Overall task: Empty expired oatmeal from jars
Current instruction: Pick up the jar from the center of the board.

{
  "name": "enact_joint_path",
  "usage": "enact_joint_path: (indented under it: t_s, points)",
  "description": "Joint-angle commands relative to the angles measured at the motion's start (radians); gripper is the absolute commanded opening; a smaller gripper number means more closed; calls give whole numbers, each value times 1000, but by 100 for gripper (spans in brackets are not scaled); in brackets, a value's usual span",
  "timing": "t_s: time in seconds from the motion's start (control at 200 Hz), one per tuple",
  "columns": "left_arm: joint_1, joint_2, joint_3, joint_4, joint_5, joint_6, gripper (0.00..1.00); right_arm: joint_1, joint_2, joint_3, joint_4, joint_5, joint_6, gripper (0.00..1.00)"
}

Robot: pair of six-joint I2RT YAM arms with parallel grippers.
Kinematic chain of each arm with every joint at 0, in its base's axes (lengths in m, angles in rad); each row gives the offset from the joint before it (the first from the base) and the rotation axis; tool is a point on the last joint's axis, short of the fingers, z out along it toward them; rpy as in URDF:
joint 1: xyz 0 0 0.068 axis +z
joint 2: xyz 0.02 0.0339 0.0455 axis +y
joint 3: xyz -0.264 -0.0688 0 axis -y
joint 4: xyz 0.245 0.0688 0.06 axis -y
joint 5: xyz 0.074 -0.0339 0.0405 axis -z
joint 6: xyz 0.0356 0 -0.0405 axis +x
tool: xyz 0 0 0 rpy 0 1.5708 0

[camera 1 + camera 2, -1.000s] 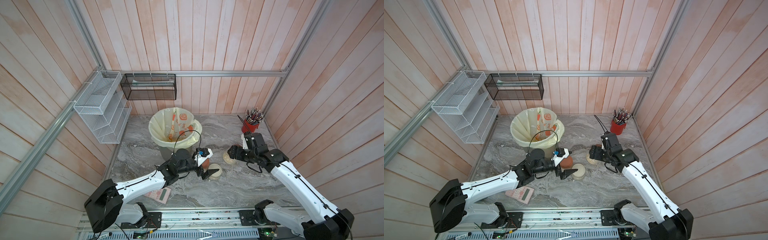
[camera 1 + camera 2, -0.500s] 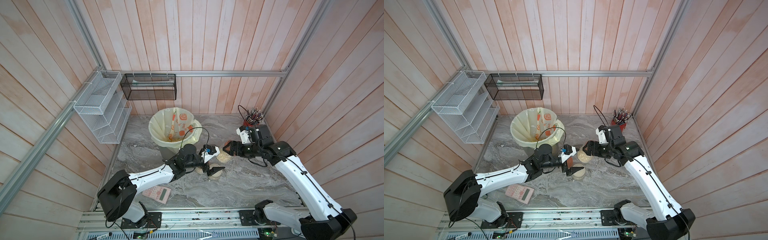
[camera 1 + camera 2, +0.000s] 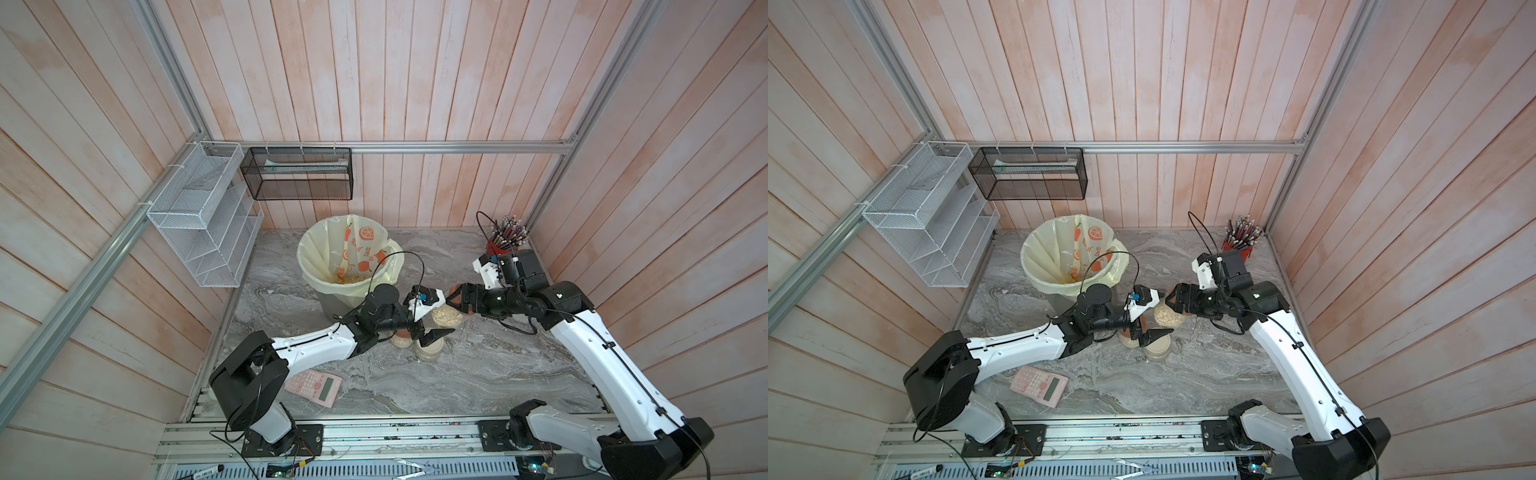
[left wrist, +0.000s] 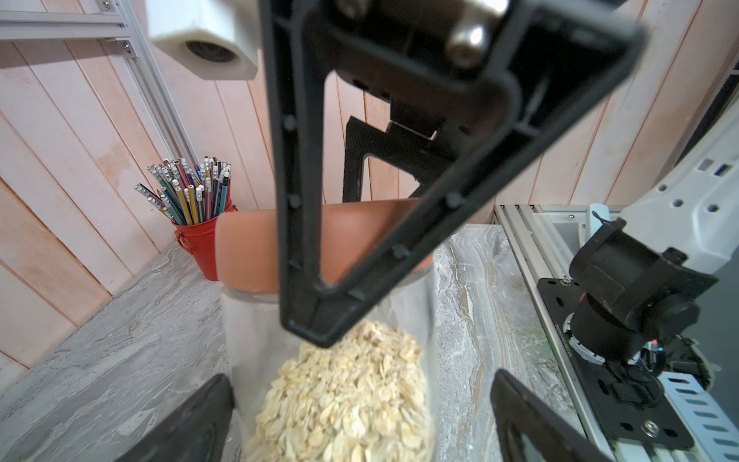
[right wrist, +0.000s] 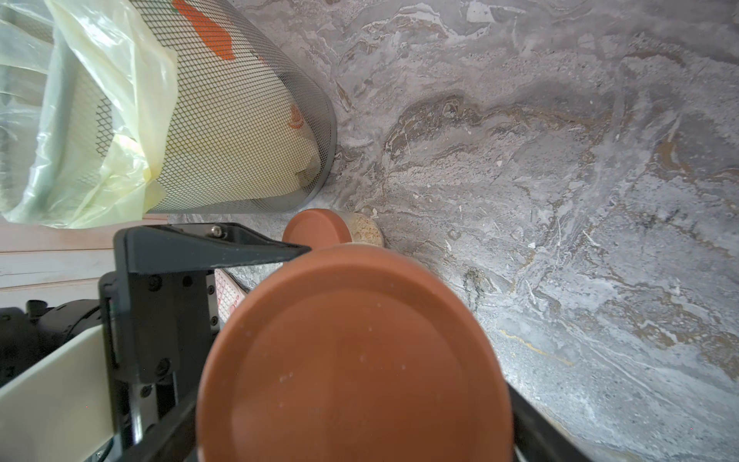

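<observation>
My right gripper point(image 3: 456, 301) is shut on the terracotta lid point(image 5: 352, 360) of a clear jar point(image 3: 446, 316) and holds it tilted above the table, with pale oatmeal point(image 4: 352, 392) inside. My left gripper point(image 3: 432, 326) is open. Its two fingers stand either side of the jar's body in the left wrist view, with gaps to the glass. A second terracotta-lidded jar point(image 3: 401, 338) stands under the left wrist. A cream-lidded jar point(image 3: 430, 352) sits just in front. In a top view the held jar point(image 3: 1169, 318) hangs between the two arms.
The grey mesh bin point(image 3: 309, 266) with a cream orange-print liner stands behind the left arm, grains at its bottom. A red pencil cup point(image 3: 500, 247) is at the back right, a pink calculator point(image 3: 313, 384) at the front left. Wire racks point(image 3: 199, 216) hang on the left wall.
My right arm lifted the jar off the table and carried it left. My left arm reached right until its open fingers flanked the jar.
</observation>
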Motion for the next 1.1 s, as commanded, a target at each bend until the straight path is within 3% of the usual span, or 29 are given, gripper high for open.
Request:
enact_joint_path:
  t_s: [0.0, 1.095]
  points:
    - [-5, 25, 25, -16, 37, 10, 100, 6, -35, 71, 84, -94, 8, 44]
    - [-2, 58, 73, -20, 25, -29, 100, 10, -66, 32, 118, -109, 12, 42]
